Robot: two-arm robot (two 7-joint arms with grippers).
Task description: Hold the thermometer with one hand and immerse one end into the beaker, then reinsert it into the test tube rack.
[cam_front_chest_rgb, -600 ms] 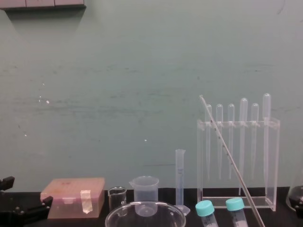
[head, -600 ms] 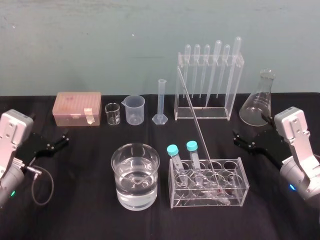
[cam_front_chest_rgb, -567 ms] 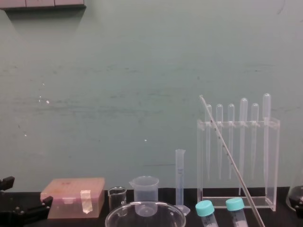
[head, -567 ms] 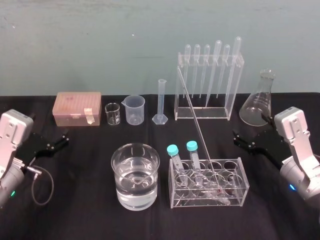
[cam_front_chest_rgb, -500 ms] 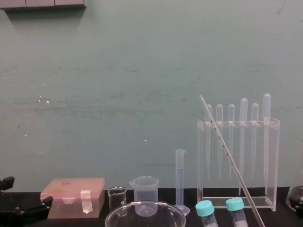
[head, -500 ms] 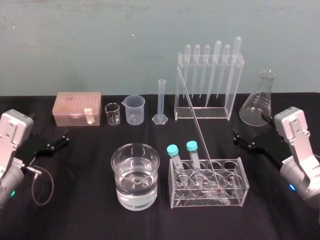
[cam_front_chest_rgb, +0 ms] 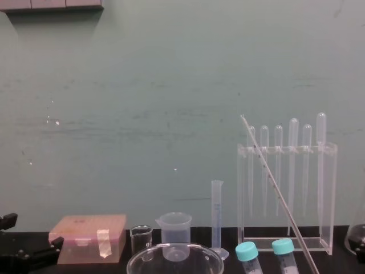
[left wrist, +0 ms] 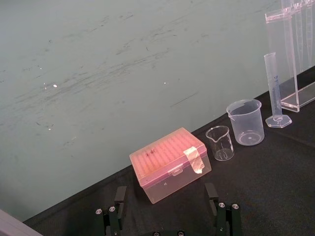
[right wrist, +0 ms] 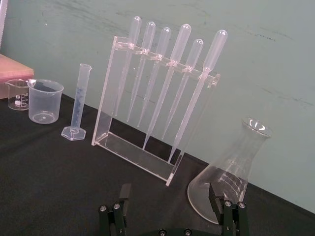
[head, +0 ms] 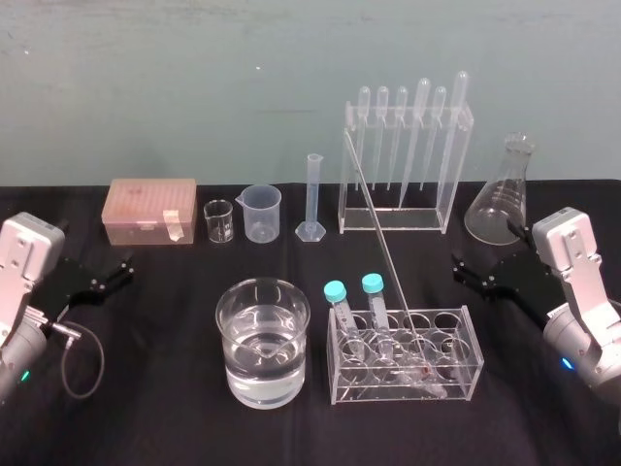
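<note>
Recording, nearest, the left gripper [head: 121,267] parked low at the left edge of the counter [head: 155,408] and the right gripper [head: 458,268] low at the right edge, both spread wide and gripping nothing.

Noting, just ahead, the large glass beaker [head: 221,320] of water beside the test tube rack [head: 466,369], the latter carrying two blue-capped tubes [head: 335,291]. Locating the thermometer [head: 383,248] there: red tip down inside the rack, rod slanting steeply up and back, top end crossing in front of the pipette stand [head: 450,184].

Judging the grasp as not yet begun.

Flagging breakage first: closing hard on so thin a glass rod, or pulling sideways instead of along the slant, risking a snap at the rack's hole or dragging the light rack over.

Flagging slippage next: clamping smooth glass far from its middle, risking the long free end swinging into the capped tubes or the pipettes behind.

Flagging, farther back, the plastic beaker [head: 261,212], standing between the small glass beaker [head: 218,221] and the graduated cylinder [head: 312,194], close enough for knocking either. Looking empty and light, hence probably tipping under a pressing tip.

Flagging, lastly, the conical flask [head: 500,194] near the right gripper, lying close to any lifting path.
</note>
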